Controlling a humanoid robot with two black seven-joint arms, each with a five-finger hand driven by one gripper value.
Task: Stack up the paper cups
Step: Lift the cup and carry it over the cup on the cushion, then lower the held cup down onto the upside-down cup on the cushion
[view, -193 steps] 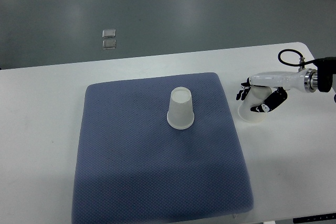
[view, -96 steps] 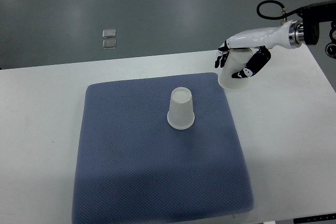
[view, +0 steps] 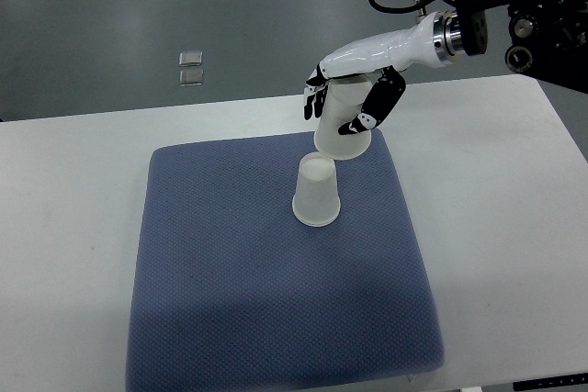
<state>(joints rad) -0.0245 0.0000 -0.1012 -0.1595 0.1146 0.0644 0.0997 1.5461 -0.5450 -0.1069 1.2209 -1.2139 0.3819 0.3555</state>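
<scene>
A white paper cup (view: 316,194) stands upside down on the blue mat (view: 230,291), near its upper middle. My right hand (view: 342,107) is shut on a second paper cup (view: 343,133), also mouth down, held in the air. The held cup hangs just above and slightly to the right of the standing cup, its rim close over the other's top. The right arm reaches in from the upper right. No left arm shows.
The mat lies on a white table (view: 73,227). Two small clear squares (view: 191,68) lie on the grey floor beyond the table's far edge. Dark robot hardware (view: 542,16) sits at the top right corner.
The right hand lifted its cup off the table at the mat's right side and carried it up and left, to just above the standing cup.
</scene>
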